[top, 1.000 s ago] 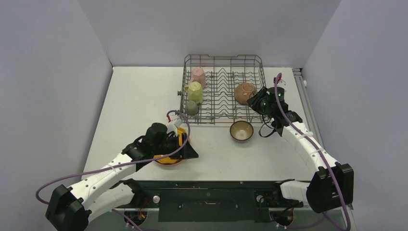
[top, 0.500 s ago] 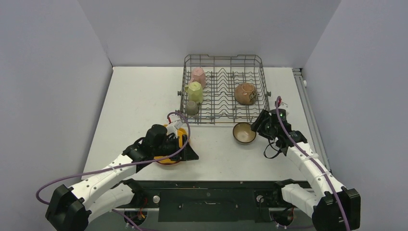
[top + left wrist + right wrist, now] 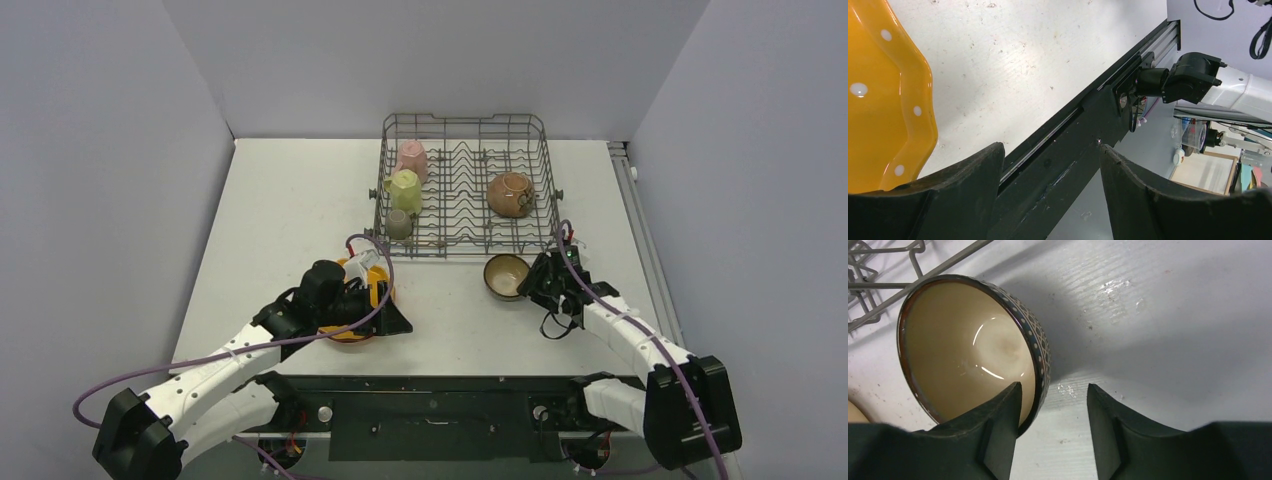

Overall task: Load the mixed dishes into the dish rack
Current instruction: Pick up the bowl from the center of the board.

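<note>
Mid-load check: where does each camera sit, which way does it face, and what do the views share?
Top external: above and behind the bases, looking down on the table, the rack, the left arm and the right arm.
Left wrist: on the left arm, facing the table's near edge; open left tool beside the plate, right arm beyond.
Right wrist: looking down; open right tool straddles the bowl rim, rack wire in the corner.
Shared: the top view also shows that plate and bowl.

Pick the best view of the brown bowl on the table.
Right wrist: the brown bowl is large in the left half of the frame, tan inside and dotted rim clear, right gripper straddling its wall. Top external shows it small. Left wrist misses it.
</note>
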Robot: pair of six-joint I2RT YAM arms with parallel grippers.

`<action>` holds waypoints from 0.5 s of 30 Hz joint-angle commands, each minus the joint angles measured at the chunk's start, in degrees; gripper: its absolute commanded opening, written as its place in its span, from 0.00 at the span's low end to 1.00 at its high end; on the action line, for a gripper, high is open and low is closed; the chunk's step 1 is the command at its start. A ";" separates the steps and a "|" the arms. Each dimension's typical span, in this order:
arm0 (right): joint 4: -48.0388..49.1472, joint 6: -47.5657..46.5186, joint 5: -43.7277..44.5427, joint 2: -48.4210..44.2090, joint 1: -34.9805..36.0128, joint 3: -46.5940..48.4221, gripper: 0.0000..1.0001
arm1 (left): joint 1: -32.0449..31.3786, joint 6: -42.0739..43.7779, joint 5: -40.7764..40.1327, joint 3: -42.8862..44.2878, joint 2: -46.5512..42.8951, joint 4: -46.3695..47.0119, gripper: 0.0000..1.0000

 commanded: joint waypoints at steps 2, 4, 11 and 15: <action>7.23 0.60 -1.66 5.17 -0.27 0.80 0.38 | 0.34 0.28 1.19 0.15 0.39 2.59 0.66; 7.31 0.25 -1.39 5.65 -0.17 1.09 0.20 | 0.35 0.41 1.20 0.46 0.70 2.56 0.67; 1.30 -1.65 6.18 -1.14 6.67 2.71 0.00 | 0.34 2.22 0.42 2.77 1.87 0.39 0.67; -4.13 -0.70 12.12 -6.40 15.38 5.53 0.00 | 0.29 2.84 -0.60 4.65 1.64 -1.63 0.69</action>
